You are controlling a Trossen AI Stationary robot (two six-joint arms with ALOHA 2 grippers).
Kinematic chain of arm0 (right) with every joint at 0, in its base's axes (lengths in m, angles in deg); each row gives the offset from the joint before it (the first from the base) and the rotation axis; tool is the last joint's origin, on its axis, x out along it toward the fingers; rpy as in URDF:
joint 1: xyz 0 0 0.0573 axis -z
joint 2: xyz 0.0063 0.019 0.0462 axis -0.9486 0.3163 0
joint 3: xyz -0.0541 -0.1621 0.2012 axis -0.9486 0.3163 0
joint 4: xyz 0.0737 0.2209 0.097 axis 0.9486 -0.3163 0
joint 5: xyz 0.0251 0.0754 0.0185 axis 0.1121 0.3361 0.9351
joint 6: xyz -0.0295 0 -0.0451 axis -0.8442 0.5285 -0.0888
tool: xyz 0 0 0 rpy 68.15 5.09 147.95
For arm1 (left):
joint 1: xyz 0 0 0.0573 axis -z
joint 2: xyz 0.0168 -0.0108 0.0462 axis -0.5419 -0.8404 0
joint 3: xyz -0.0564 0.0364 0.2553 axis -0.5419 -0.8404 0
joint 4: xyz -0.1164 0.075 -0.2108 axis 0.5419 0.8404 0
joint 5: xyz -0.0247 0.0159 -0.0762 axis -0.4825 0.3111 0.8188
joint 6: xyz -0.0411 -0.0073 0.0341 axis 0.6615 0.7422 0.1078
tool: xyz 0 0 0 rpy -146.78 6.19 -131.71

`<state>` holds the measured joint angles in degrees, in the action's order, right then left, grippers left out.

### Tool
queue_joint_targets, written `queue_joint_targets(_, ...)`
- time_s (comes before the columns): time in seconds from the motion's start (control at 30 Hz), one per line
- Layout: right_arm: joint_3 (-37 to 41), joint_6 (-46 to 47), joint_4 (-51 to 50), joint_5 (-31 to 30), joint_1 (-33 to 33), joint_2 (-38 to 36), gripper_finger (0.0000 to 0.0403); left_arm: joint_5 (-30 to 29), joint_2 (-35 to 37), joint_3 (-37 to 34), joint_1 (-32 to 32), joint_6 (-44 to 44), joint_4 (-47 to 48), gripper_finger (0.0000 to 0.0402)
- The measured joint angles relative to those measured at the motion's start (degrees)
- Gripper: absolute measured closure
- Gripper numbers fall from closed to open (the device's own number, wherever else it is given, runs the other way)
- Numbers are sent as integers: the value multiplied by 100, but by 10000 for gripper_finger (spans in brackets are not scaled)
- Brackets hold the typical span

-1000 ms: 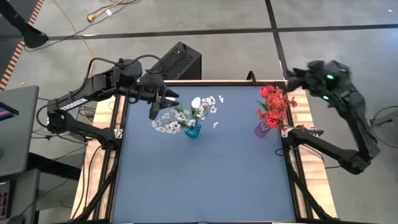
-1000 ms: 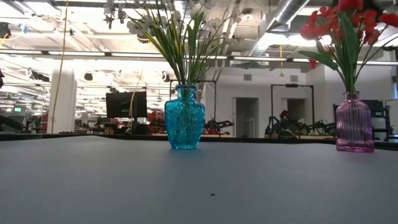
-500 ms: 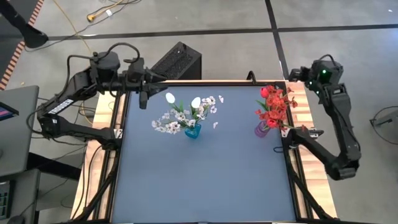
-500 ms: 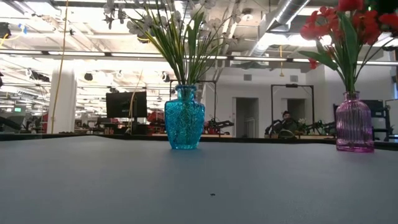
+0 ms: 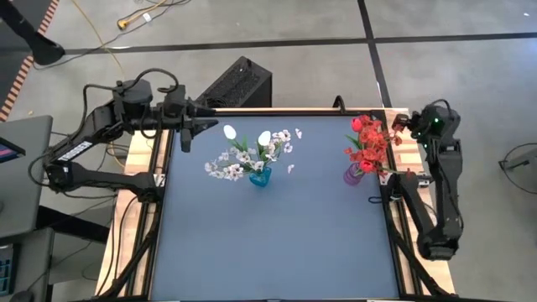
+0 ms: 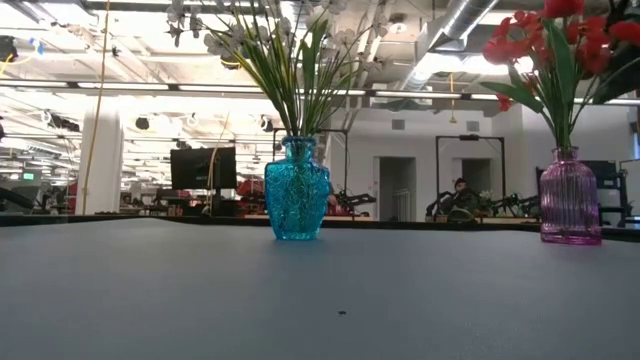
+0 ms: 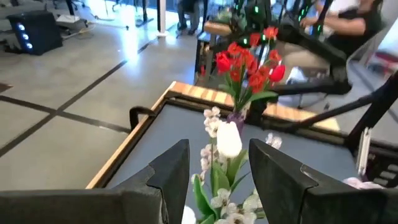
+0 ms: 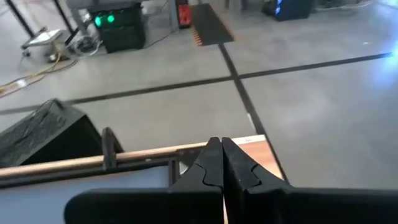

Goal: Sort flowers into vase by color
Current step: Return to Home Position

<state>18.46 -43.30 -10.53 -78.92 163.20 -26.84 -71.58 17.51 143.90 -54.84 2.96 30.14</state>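
My left pincer [image 7: 219,142] is part open and holds nothing. Seen from above, it hangs by the table [image 5: 277,243] corner at about 10 o'clock. The white flowers [image 5: 252,155] lie toward 4 o'clock from it, near but not touching. They stand up in the blue vase [image 5: 261,177], and their stems fan out.

My right pincer [image 8: 220,146] is shut tight, with nothing in it. It sits off the table corner at 2 o'clock. The red flowers [image 5: 369,141] lie toward 8 o'clock from it, near it, upright in the violet vase [image 5: 353,174].

My left arm is nearer the white bunch, and my right arm is nearer the red one. I see no stems lying flat on the table, so I think the sorting is done. To go home, each arm should pull away from its own bunch and not brush the heads.
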Motion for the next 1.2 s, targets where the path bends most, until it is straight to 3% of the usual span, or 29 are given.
queue_joint_targets(0.17, 5, -5, 69, 24, 229, -150, 387, -2, 512, -521, 0, 354, -440, 247)
queue_joint_targets(0.27, 67, 467, 442, 90, 192, -164, 387, -2, 747, -697, 0, 482, -612, 247)
queue_joint_targets(0.47, 1003, 864, 1385, 36, 49, -673, 387, -2, 1026, -755, 0, 554, -954, 247)
queue_joint_targets(0.67, 1951, 374, 3069, -112, -35, -1406, 387, 9, 1112, -755, 0, 747, -1098, 247)
queue_joint_targets(0.87, 2313, 178, 3379, 356, -84, -942, 387, 11, 1080, -755, 0, 950, -1095, 247)
queue_joint_targets(1.2, 2804, -809, 3549, 440, -214, -913, 387, 75, 1063, -755, 0, 1143, -1099, 247)
